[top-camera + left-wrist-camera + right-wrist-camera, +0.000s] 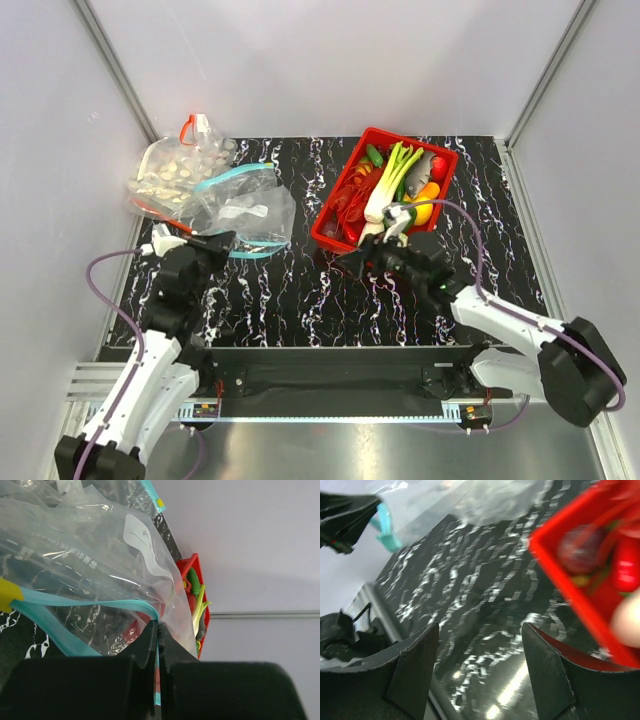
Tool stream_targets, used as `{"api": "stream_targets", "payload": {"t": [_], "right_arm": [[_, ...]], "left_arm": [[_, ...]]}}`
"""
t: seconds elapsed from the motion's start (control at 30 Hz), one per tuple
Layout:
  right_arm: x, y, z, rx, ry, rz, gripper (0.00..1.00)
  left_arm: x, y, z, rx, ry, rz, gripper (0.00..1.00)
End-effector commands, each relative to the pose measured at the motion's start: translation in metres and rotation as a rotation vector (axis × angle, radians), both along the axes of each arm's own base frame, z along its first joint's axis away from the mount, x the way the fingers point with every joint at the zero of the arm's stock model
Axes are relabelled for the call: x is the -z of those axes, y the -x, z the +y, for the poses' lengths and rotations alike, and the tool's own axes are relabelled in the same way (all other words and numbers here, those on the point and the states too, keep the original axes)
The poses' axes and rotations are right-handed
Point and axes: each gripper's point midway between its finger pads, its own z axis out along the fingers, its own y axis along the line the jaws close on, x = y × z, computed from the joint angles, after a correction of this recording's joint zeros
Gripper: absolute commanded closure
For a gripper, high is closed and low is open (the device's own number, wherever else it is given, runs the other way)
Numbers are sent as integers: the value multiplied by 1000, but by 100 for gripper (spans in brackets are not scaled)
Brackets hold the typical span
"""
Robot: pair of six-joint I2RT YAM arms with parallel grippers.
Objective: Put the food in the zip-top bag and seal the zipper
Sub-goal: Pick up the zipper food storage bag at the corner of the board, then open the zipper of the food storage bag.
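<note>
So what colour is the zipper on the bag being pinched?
Teal-blue; the zipper shows best in the left wrist view.

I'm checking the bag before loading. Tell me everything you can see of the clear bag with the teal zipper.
The zip-top bag is clear, crinkly plastic with a teal zipper strip along its mouth and a white label. It lies crumpled on the black marbled table, against a second bag. The left hand is shut on its zipper edge. No food shows inside.
</note>
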Motion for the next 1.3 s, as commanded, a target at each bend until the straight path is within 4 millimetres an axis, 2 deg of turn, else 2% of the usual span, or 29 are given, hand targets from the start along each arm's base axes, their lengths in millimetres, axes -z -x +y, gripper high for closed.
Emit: {"api": "stream_targets", "payload": {"t": [0.0,0.07,0.1,0.2,0.23,0.3,0.33,0.4,0.5,0.53,0.57,0.63,0.67,0.97,1.13,1.17,1.27], "right_arm": [[-35,8,42,-51,-65,-80,26],[-28,13,61,-85,-58,-57,26],[-38,20,76,-123,-76,-71,26],[-36,28,103,-176,-97,-54,26],[-28,29,110,-183,-90,-39,25],[-30,29,123,-195,-103,-48,23],[-17,33,133,-208,-78,-33,23],[-21,28,145,-199,-75,-58,23],[-16,13,148,-139,-72,-69,23],[-8,10,151,-133,-56,-61,23],[-11,5,156,-132,-46,-71,22],[-2,0,161,-129,-22,-59,22],[-6,-2,165,-124,-31,-63,22],[7,-34,163,22,24,-54,32],[1,-37,161,34,32,-78,34],[1,-38,160,40,38,-75,44],[0,-43,154,58,42,-54,55]], "left_arm": [[-16,7,1,-23,22,-67,100],[-15,11,-1,-17,15,-67,100],[-13,13,0,-16,11,-66,100],[-3,15,2,-26,-8,-57,100],[-1,15,2,-29,-9,-55,100],[8,13,0,-19,-8,-45,100],[11,13,-2,-15,4,-40,100],[14,11,-9,20,-6,-46,100],[24,13,-6,5,-11,13,100],[24,13,-8,14,-8,11,100],[23,15,-11,33,-1,5,100],[22,17,-14,48,19,0,100],[24,18,-16,61,27,-5,100],[48,28,-34,144,120,40,100],[43,29,-37,162,125,28,98],[38,29,-38,170,122,18,98],[31,28,-39,184,86,-1,94]]}}
